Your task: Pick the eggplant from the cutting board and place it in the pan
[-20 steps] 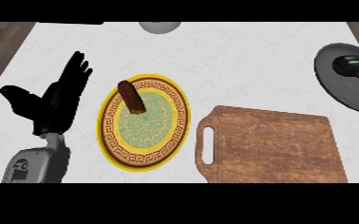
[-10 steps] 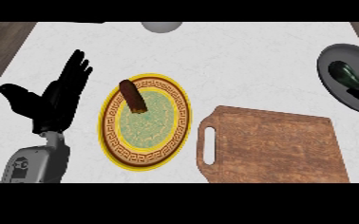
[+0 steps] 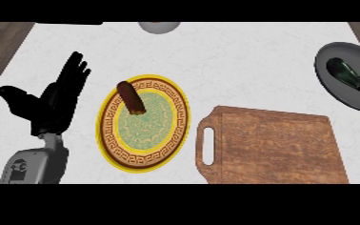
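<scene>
The dark eggplant [image 3: 346,71] lies inside the grey pan [image 3: 336,84] at the right edge of the head view, partly cut off by the frame. The brown wooden cutting board [image 3: 274,145] with a handle slot at its left sits at the lower right, with nothing on it. My left hand [image 3: 55,97] rests open at the far left, fingers straight and pointing up, beside the plate. My right hand shows nowhere.
A yellow plate [image 3: 144,122] with a green centre and patterned rim lies left of the board, with a brown sausage-like piece [image 3: 131,97] on its upper rim. A grey round object [image 3: 159,26] peeks in at the top edge.
The view has shifted a little, so the pan and eggplant sit slightly further left in the frame. The left hand and the plate stay as before.
</scene>
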`<action>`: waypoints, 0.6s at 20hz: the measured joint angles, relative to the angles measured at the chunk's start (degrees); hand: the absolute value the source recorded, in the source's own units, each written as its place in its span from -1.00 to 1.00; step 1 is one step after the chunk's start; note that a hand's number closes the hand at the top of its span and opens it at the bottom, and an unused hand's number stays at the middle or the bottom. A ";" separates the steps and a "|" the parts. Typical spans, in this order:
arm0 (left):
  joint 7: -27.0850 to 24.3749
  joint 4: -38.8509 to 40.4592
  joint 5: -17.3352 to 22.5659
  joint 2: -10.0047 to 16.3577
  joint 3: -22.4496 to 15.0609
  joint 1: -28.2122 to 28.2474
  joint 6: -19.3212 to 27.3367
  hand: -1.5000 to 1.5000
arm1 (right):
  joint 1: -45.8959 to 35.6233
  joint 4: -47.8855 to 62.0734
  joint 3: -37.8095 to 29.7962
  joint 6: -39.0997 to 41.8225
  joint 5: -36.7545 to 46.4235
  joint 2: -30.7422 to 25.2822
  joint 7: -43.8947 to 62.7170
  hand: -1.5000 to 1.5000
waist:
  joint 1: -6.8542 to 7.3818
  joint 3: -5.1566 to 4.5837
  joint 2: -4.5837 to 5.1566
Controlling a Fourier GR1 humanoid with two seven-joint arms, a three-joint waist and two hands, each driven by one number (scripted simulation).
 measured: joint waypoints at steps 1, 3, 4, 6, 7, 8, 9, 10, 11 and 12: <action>-0.06 0.12 0.14 0.08 0.28 0.06 0.00 0.00 | 0.03 0.32 -1.45 1.88 -1.58 -0.93 -0.75 -1.00 | -0.20 -0.01 -0.06; -0.19 -0.10 -0.07 -0.25 0.24 0.35 0.45 0.00 | 0.40 1.14 -4.23 5.61 -4.56 -2.92 -1.53 -1.00 | -0.46 -0.02 -0.16; -0.62 0.05 -0.12 -0.26 0.32 0.42 0.44 0.00 | 0.73 1.50 -5.42 7.40 -5.83 -4.06 -1.78 -1.00 | -0.55 -0.02 -0.16; -0.73 0.59 0.04 0.08 0.90 0.26 0.37 0.00 | 2.45 2.33 -7.67 12.17 -8.29 -6.49 -3.37 -1.00 | -1.07 -0.01 -0.19; -0.52 0.33 0.16 0.13 0.94 0.68 0.29 0.00 | 3.69 2.68 -8.74 14.54 -9.48 -7.59 -4.46 -1.00 | -1.24 -0.02 -0.29; -0.26 -0.22 0.30 0.23 0.97 1.08 0.16 0.00 | 5.05 2.97 -9.74 16.65 -10.62 -8.41 -5.69 -1.00 | -1.34 -0.02 -0.38; 0.00 -0.43 0.42 0.24 1.07 1.20 0.21 0.00 | 6.05 3.30 -10.63 19.11 -11.67 -9.23 -6.59 -1.00 | -1.42 -0.01 -0.44; -0.65 0.00 0.27 0.13 1.08 1.36 0.20 0.00 | 7.11 3.65 -11.34 22.02 -12.55 -10.35 -7.29 -1.00 | -1.64 -0.02 -0.46; -0.80 0.17 0.11 -0.07 0.99 1.30 0.38 0.00 | 8.21 3.94 -11.99 24.83 -13.35 -11.42 -8.05 -1.00 | -1.81 0.00 -0.46; -0.54 0.17 0.53 0.27 1.34 1.19 0.03 0.00 | 9.48 4.19 -12.51 27.48 -14.04 -12.31 -8.81 -1.00 | -1.88 -0.01 -0.51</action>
